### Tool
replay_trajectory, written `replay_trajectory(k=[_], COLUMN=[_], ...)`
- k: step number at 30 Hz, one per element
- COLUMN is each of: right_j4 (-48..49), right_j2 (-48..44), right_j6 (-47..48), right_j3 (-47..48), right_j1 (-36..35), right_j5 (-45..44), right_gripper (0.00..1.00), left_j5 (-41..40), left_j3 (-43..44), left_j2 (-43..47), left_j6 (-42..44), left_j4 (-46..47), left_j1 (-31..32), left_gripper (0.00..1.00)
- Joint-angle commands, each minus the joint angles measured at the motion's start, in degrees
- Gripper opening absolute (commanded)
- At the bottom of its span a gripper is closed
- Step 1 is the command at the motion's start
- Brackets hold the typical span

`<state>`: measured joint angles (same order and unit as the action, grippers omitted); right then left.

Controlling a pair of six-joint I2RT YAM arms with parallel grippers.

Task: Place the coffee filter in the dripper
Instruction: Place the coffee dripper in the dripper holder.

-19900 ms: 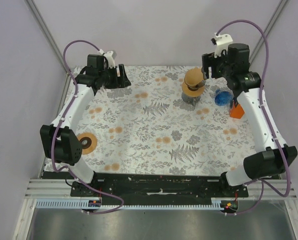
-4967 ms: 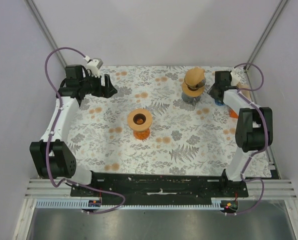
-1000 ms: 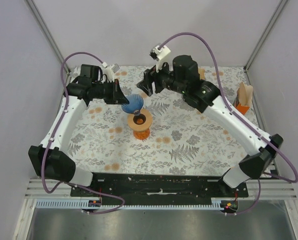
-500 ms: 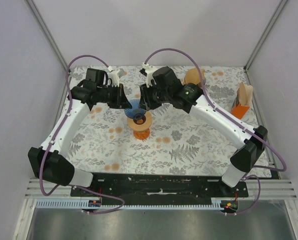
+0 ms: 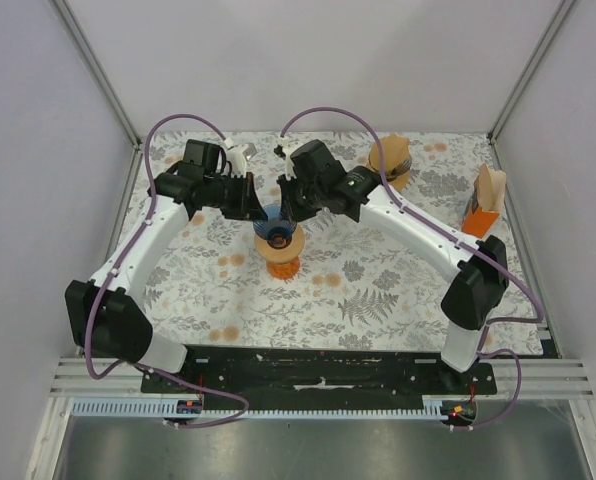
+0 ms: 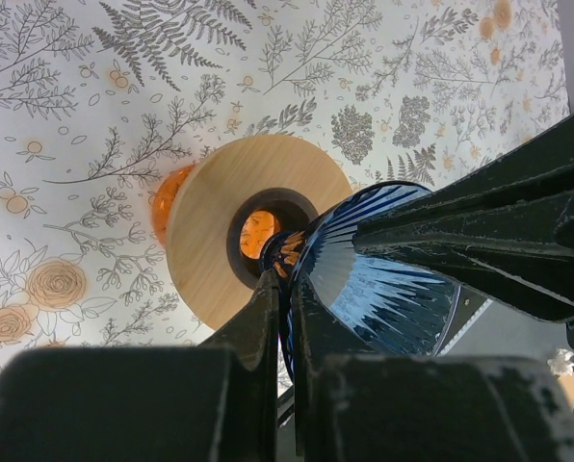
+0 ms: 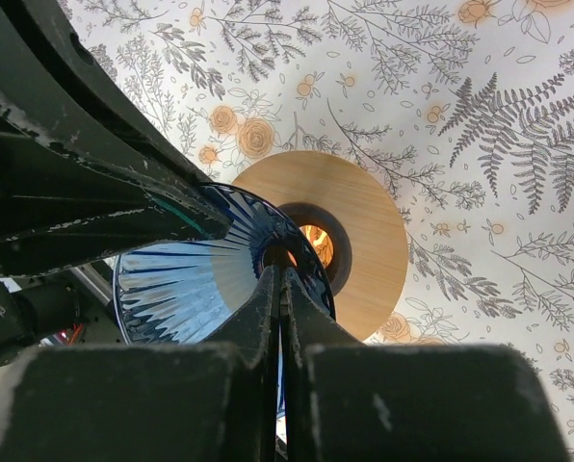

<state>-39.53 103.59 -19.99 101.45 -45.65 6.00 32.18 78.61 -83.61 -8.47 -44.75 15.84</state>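
Two arms, the left arm (image 5: 138, 245) and the right arm (image 5: 428, 240), reach across the floral table (image 5: 378, 290) and meet just above the centre of the top view. Below their meeting point stands the wooden stand (image 6: 205, 241), a flat ring on an orange foot. The blue glass dripper (image 6: 383, 279) hangs over it with its narrow end at the ring's hole; I cannot tell whether it touches the wood.

The coffee filter (image 5: 488, 185), which I take to be the tan papers, sits in an orange holder (image 5: 475, 218) at the right edge of the top view. It is well apart from both grippers.

The left gripper (image 6: 285, 281) pinches the dripper's wall between nearly closed fingers. The right gripper (image 7: 279, 274) has its fingers pressed together, tips close to the cone's neck. Whether any glass is caught between them I cannot tell.

My judgement is that the step in hand is seating the dripper in the stand, so the filter's turn has not come. The next move calls for lowering the neck straight into the hole, levelling the rim, and letting go gently. One arm should then travel to the right edge for a single paper.
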Motion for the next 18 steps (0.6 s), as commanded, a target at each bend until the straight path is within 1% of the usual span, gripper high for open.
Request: replay_trajectory(k=[1,10,14,18], right_j4=[-2.83,-3.01,3.12,5.07], right_j2=[1.35,3.72,4.25,5.3], right_j6=[0.21,2.58,5.13,6.19], right_j3=[1.65,0.95,-4.05,-6.43], right_j1=[1.61,2.14,2.32,2.23], right_j5=[-2.22,-2.75,-0.91,-2.48], right_gripper=[0.0,0.0,0.0,0.0], left_j5=[2.27,1.48,-0.54,-0.37], left_j3=[1.72,-4.51,-6.62,-9.69], left_j2=[0.3,0.38,0.47,0.56], left_j6=[-0.23,-0.5,1.17,2.49], left_j4=[4.85,8.01,8.98,10.65], left_j1=[-0.28,-0.28,-0.37,-0.37], left_gripper=[0.02,0.02,0.02,0.02])
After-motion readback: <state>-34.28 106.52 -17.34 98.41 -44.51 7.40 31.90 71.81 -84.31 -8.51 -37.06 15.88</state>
